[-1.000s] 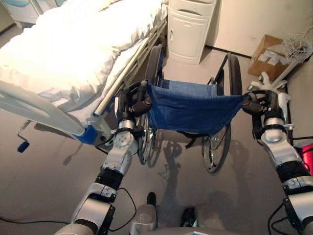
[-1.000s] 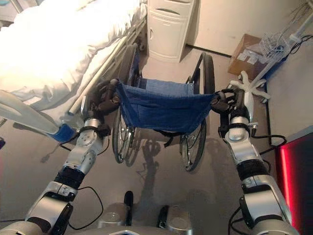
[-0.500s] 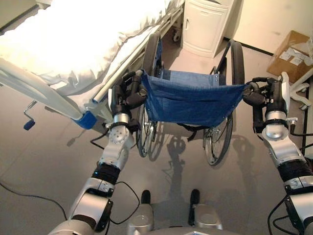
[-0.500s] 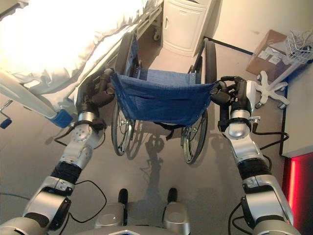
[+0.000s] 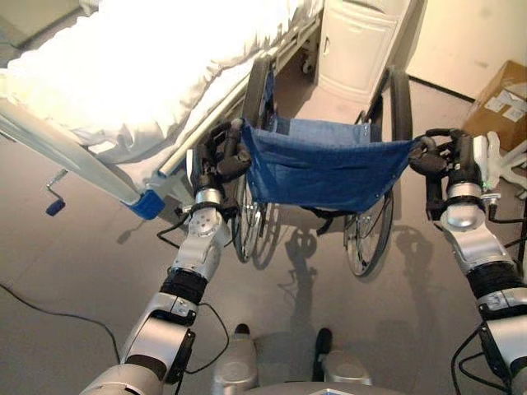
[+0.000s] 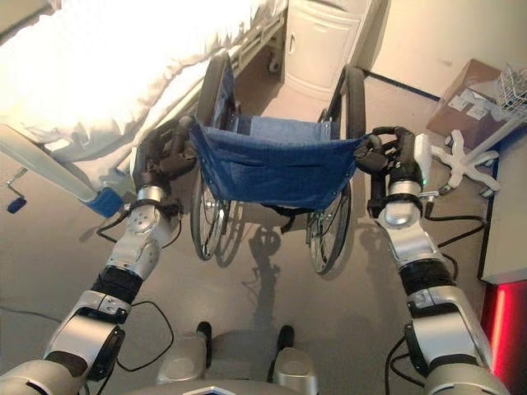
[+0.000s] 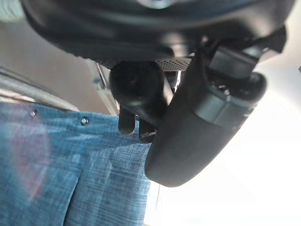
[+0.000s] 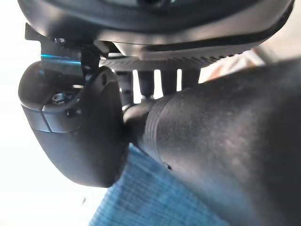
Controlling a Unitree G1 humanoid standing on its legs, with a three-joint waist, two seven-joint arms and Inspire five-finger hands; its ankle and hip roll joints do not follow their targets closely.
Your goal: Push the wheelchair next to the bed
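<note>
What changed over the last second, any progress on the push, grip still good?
The wheelchair has rolled forward along the bed, nearer the white cabinet; the camera came along with it, so the whole view shifted. Both grips are unchanged: the left hand and right hand stay curled round the push handles. The chair stays close beside the bed rail.

wheelchair (image 5: 325,169) further along the bed (image 5: 148,74), nearer the cabinet (image 5: 358,49)

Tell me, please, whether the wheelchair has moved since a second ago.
Yes: the wheelchair has rolled forward, its wheels now nearer the white cabinet beside the bed.
</note>
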